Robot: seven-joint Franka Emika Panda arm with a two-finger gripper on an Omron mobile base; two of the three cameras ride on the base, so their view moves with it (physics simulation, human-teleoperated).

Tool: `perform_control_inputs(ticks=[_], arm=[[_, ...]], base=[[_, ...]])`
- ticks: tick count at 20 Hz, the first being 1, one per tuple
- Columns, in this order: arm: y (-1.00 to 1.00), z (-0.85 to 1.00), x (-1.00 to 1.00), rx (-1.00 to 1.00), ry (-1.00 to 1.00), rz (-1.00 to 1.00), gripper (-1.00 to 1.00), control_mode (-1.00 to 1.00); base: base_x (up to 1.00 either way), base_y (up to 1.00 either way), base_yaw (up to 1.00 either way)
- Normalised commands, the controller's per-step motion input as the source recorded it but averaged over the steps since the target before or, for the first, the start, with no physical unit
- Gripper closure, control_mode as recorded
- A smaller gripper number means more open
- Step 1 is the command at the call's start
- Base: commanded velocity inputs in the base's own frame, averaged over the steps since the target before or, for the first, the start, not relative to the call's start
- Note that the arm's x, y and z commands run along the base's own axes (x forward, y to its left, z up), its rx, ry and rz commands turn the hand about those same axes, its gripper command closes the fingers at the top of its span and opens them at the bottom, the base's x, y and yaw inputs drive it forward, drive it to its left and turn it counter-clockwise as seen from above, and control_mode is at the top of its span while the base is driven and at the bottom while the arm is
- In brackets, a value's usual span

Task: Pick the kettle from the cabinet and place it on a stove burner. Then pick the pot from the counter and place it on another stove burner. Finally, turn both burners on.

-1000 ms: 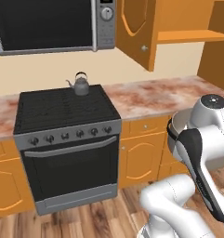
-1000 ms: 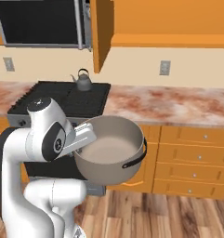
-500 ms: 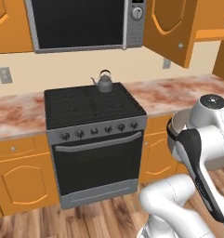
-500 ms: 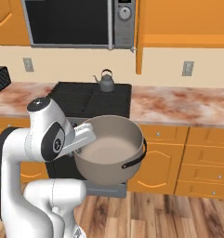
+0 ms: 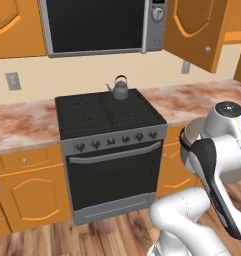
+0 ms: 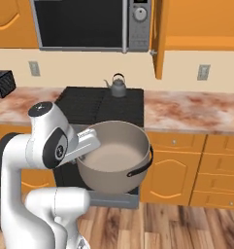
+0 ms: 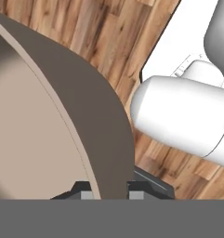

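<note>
The grey-beige pot (image 6: 116, 158) hangs in the air in front of the stove, tilted toward the camera, and my gripper (image 6: 91, 144) is shut on its rim. In the hand view the pot's wall (image 7: 85, 125) runs between the two fingertips of my gripper (image 7: 106, 189). A strip of the pot's rim (image 5: 188, 134) peeks out beside the arm. The small grey kettle (image 5: 120, 89) (image 6: 118, 87) stands upright on the back right burner of the black stove (image 5: 107, 112) (image 6: 101, 102). The other burners are bare. The orange cabinet (image 5: 237, 37) is at the upper right, its door (image 5: 194, 30) open.
A row of dark knobs (image 5: 117, 141) lines the stove's steel front. The microwave (image 5: 99, 25) hangs above the stove. Marbled counter (image 5: 22, 125) (image 6: 186, 112) runs on both sides, with a black toaster (image 6: 2, 82) at the far left. The open cabinet door (image 6: 158, 39) juts out overhead.
The whole picture has shifted: the base has driven left, so the stove now sits nearer the middle of both views. The pot stays in my grip, the kettle has not moved.
</note>
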Motion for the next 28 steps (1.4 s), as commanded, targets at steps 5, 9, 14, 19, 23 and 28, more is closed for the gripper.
perform_control_inputs(ticks=[5,9,14,19,23,28], arm=[[0.00,0.00,0.00,0.00,0.00,0.00,1.00,1.00],[0.00,0.00,0.00,0.00,0.00,0.00,1.00,1.00],[0.00,0.00,0.00,0.00,0.00,0.00,1.00,1.00],[0.00,0.00,0.00,0.00,0.00,0.00,1.00,1.00],[0.00,0.00,0.00,0.00,0.00,0.00,1.00,1.00],[0.00,0.00,0.00,0.00,0.00,0.00,1.00,1.00]], base=[[0.31,0.37,0.00],[0.31,0.41,-0.01],[0.32,0.29,-0.08],[0.41,0.22,-0.10],[0.45,0.24,-0.10],[0.47,0.33,-0.10]])
